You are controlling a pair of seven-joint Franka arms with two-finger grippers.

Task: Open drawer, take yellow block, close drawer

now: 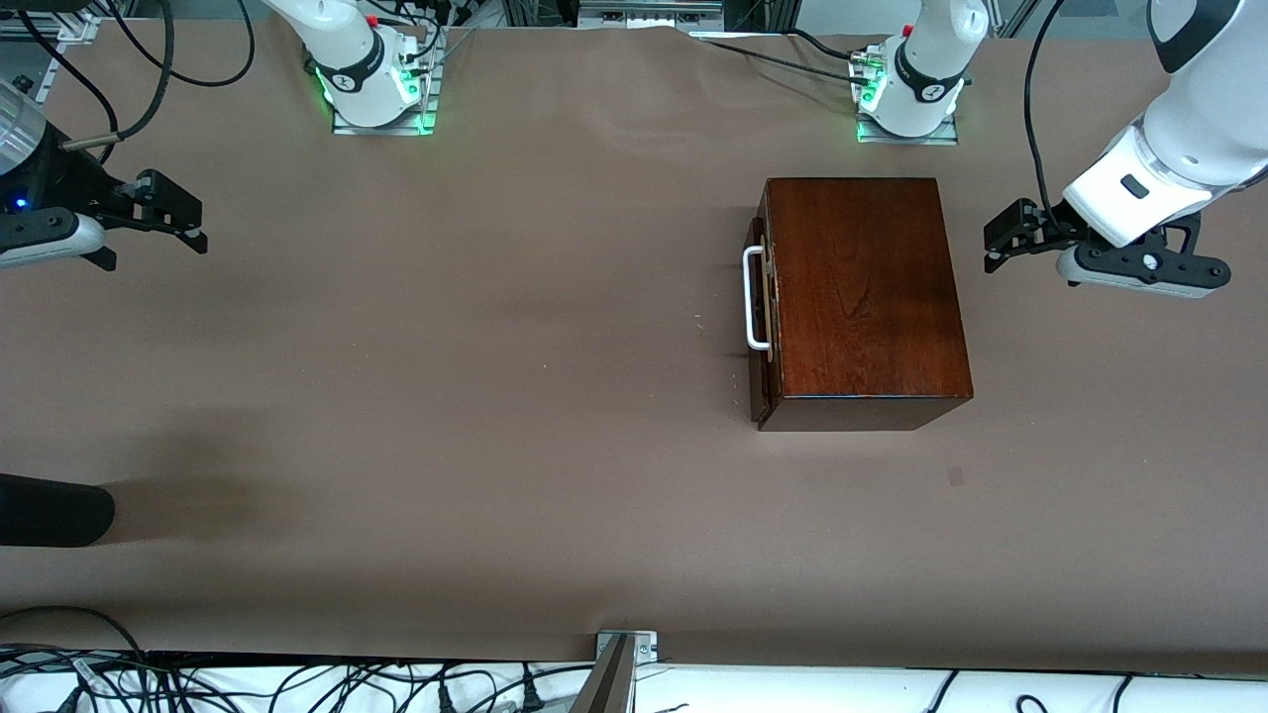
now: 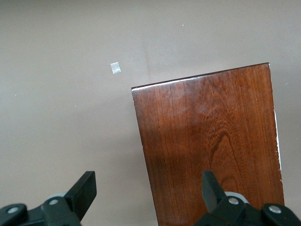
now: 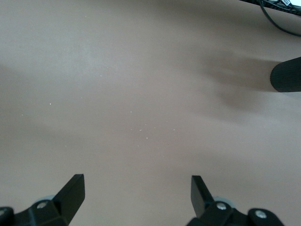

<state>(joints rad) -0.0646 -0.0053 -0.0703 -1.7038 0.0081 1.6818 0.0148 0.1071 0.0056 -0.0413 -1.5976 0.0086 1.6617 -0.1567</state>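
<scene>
Nearest the camera, bare brown bench (image 1: 475,416) leads up to a wooden box (image 1: 862,297) with its drawer (image 1: 761,317) closed, while the left end effector (image 1: 1001,243) beside the box and the right end effector (image 1: 183,218) at the right arm's end both hang released.

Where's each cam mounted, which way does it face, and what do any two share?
Front: high across the table, facing both bases; shows the box with its drawer shut, left gripper beside the box, right gripper at the right arm's end.
Left wrist: on the left wrist, looking down at the box top; own open fingers show.
Right wrist: on the right wrist, looking at bare table; own open fingers show.
Shared: front and left wrist both see the box.
</scene>
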